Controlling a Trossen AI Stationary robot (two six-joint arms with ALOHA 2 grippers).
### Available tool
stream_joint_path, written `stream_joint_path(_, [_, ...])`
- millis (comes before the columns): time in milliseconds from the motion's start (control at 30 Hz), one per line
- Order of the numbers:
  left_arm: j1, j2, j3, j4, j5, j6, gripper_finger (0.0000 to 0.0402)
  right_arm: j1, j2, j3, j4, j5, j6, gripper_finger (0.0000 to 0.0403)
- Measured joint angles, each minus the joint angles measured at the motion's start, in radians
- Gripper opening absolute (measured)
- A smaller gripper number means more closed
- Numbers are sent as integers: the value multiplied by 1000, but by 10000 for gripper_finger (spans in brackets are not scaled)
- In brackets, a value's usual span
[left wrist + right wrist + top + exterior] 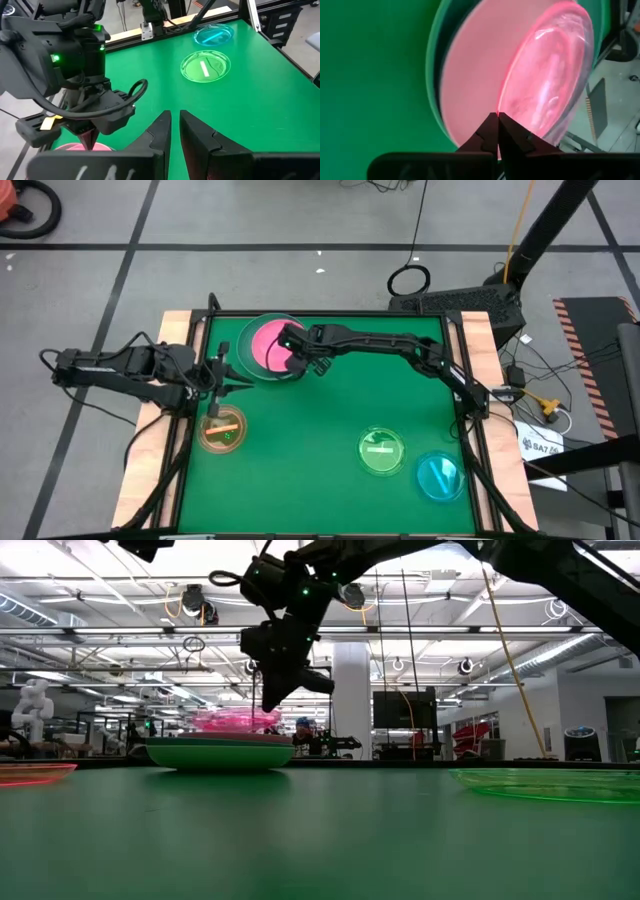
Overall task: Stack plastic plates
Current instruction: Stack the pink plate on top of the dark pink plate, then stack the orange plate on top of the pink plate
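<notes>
A stack of large plastic plates (pixel 250 352) stands at the table's far left-centre, a pink plate (pixel 470 85) on top and a teal rim (pixel 434 75) under it. It rests on the green mat (pixel 220 755). My right gripper (pixel 497 116) is shut on a small translucent magenta plate (pixel 550 85), which hovers just over the pink one (pixel 228 720). My left gripper (pixel 175 131) waits near the left edge (pixel 235 385), its fingers slightly open with nothing between them. The small amber (pixel 222 430), green (pixel 381 452) and cyan (pixel 438 476) plates lie flat on the table. My right gripper pinches the magenta plate's rim (pixel 499 106) between its two fingertips, on the side of the plate facing the arm. The fingers slant downward from the table's right side. The plate sits nearly level just above the pink plate; whether its far edge rests on the pink plate I cannot tell.
The green mat (pixel 330 410) is bare through the middle between the stack and the near plates. Wooden side rails (pixel 478 340) and black frame posts border the table. The right arm (pixel 400 345) reaches across the far part of the table.
</notes>
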Motion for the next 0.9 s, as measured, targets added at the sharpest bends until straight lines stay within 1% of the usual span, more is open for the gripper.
stream_joint_path(300, [-2,0,0,0,0,-1,47,-4,0,0,14,3,28,2])
stream_joint_path(400, [-2,0,0,0,0,-5,47,-7,0,0,13,5,65,15])
stream_joint_path(633, [-2,0,0,0,0,-16,47,-14,0,0,13,13,153,61])
stream_joint_path(667, [-2,0,0,1,0,-24,47,-14,0,0,13,24,169,67])
stream_joint_path(800, [-2,0,0,0,0,-58,47,-7,-5,0,-8,120,249,81])
stream_joint_path(867, [-2,0,0,0,0,-84,47,-4,-17,0,-42,134,326,81])
stream_joint_path(900, [-2,2,0,0,0,-100,47,-4,-25,0,-72,126,370,80])
